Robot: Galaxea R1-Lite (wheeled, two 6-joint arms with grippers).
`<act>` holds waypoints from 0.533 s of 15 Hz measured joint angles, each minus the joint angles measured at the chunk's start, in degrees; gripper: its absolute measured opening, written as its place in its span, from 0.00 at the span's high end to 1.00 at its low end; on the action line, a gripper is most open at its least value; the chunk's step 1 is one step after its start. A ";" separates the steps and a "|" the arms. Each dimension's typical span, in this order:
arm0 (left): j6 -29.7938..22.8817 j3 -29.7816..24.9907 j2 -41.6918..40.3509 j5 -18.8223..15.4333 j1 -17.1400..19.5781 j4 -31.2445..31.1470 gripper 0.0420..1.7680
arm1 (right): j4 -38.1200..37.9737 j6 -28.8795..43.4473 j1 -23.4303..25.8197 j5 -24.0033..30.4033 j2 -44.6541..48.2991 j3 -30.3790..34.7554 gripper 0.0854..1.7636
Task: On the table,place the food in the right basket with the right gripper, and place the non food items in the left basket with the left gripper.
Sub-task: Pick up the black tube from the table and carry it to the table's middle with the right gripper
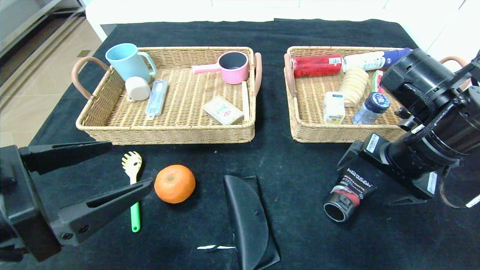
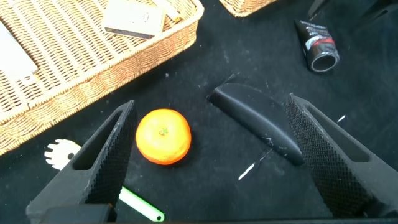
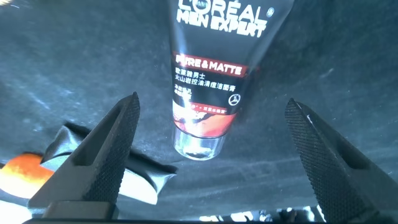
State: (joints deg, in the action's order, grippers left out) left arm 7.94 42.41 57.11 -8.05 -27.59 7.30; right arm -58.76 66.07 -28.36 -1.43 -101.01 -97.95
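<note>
On the black table (image 1: pixel 300 168) lie an orange (image 1: pixel 174 183), a yellow-headed, green-handled pasta fork (image 1: pixel 132 165), a black half-round case (image 1: pixel 247 217) and a black tube with a red band (image 1: pixel 348 191). My left gripper (image 1: pixel 131 163) hovers open at the front left over the fork. In its wrist view the orange (image 2: pixel 163 136) and case (image 2: pixel 258 124) lie between the wide jaws of the left gripper (image 2: pixel 210 99). My right gripper (image 1: pixel 363 184) stands open over the tube (image 3: pixel 211 74), holding nothing. A white juice carton (image 1: pixel 333 107) lies in the right basket (image 1: pixel 330 133).
The left basket (image 1: pixel 168 131) holds a blue mug (image 1: pixel 127 62), a pink pot (image 1: pixel 232 67), a white cup and flat packets. A red can (image 1: pixel 317 65), a white-blue bottle and a dark-capped jar share the right basket. A white tear (image 1: pixel 215 247) marks the cloth near the case.
</note>
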 joint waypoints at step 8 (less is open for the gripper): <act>0.02 -0.30 0.13 0.00 0.00 -0.04 0.03 | 0.22 0.22 -0.20 1.76 -1.88 0.51 0.04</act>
State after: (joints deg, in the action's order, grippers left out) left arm 7.96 42.11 57.25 -8.05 -27.59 7.27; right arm -58.54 66.29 -28.55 0.33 -102.89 -97.44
